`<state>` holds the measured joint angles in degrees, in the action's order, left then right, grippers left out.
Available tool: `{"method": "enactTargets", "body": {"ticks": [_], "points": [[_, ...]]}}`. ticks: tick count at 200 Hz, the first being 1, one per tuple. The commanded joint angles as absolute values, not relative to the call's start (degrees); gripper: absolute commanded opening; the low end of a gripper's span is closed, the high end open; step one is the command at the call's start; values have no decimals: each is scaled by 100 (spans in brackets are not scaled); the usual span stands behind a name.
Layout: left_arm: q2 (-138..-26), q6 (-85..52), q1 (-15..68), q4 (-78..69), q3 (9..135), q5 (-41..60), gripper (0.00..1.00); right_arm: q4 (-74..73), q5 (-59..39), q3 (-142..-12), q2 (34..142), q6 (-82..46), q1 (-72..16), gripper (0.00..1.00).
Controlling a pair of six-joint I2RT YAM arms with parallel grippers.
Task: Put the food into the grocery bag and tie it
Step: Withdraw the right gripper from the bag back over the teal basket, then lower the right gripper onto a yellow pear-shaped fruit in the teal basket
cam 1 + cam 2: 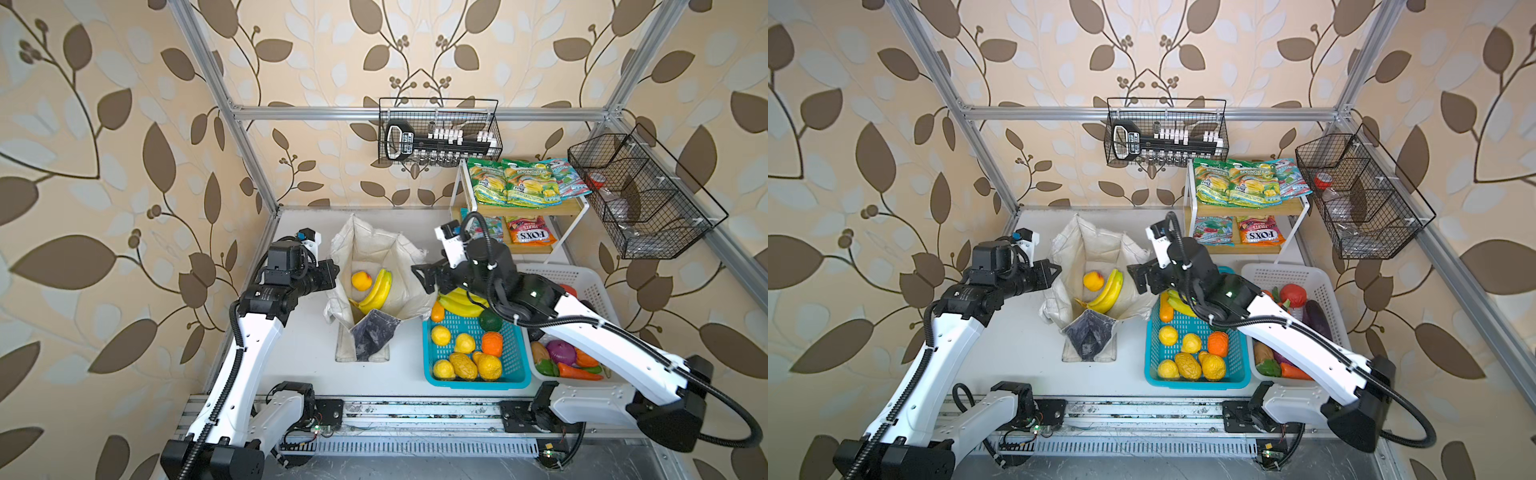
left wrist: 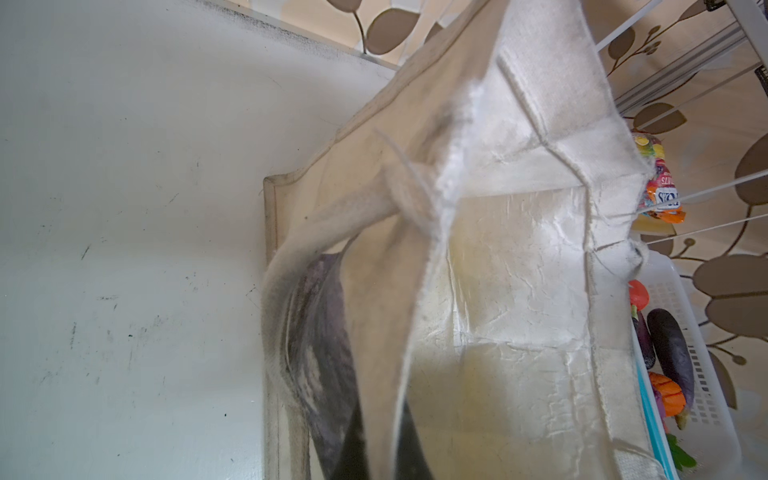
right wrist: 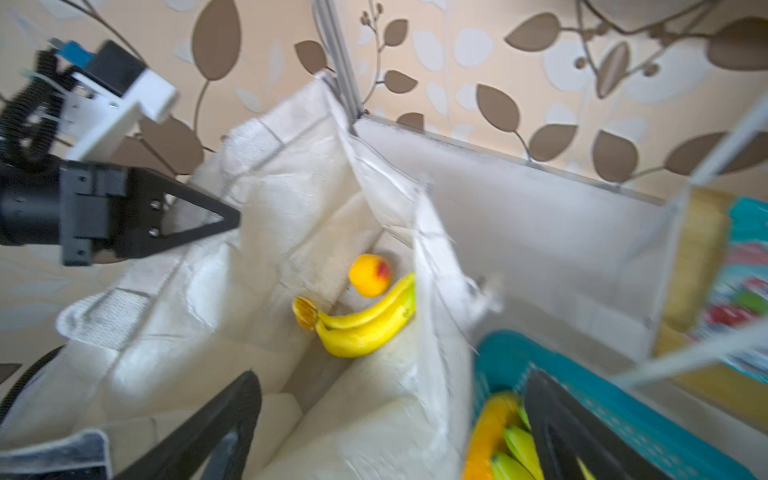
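Standing open at the middle of the white table (image 1: pixel 299 357) in both top views, the grocery bag (image 1: pixel 374 249) (image 1: pixel 1092 249) is seen with its dark printed panel folded in at its 6 o'clock edge. A round orange (image 1: pixel 361 281) and a banana bunch (image 1: pixel 379 291) are seen lying inside it, the bunch at 4 o'clock from the orange. The left gripper (image 1: pixel 333 270) is set at the bag's 9 o'clock rim, its fingers pressed together on the canvas there. The right gripper (image 1: pixel 424 276) is positioned at the 3 o'clock rim with its jaws spread wide and nothing between them. A blue basket (image 1: pixel 478 384) of toy produce is placed against the bag at 4 o'clock, and snack packets (image 1: pixel 511 183) are laid on a shelf (image 1: pixel 540 209) at 1 o'clock.

In the left wrist view, the frame is filled by the bag's canvas rim (image 2: pixel 478 174); the fingers are largely hidden by the fabric.

In the right wrist view, the two black fingers (image 3: pixel 216 424) are shown well apart, with the bag's mouth beyond them. The bunch (image 3: pixel 365 328) and orange (image 3: pixel 370 274) are seen just beside each other on the bag's floor, clear of both fingers. The left gripper (image 3: pixel 228 220) is shown closed at the bag's left rim.
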<state>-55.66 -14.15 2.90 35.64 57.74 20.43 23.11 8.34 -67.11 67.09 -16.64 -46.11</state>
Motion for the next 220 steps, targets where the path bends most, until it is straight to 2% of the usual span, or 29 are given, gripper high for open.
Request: {"method": "enactTargets", "body": {"ticks": [1,57,82,101,150,202,220], "points": [[-5277,-1522,229,3218,5674,1950,0,3142,1073,-6094,6143,-1934,-4443,100],[-5423,-1519,233,3347,5761,2001,0,3409,1028,-4460,4560,-2444,-4105,99],[-5406,-1519,233,3367,5782,2004,0,3167,844,-4017,4219,-2588,-4096,97],[-5396,-1519,231,3358,5765,2013,0,3090,723,-3801,4469,-2577,-4096,95],[-5414,-1489,230,3375,5765,1986,0,2091,-52,-3372,5418,-2286,-4112,75],[-5414,-1453,229,3410,5783,1935,0,1548,-114,-3480,6509,-1972,-4507,69],[-5415,-1443,232,3419,5791,1947,0,1228,-287,-3411,6765,-1967,-4518,61]]}}
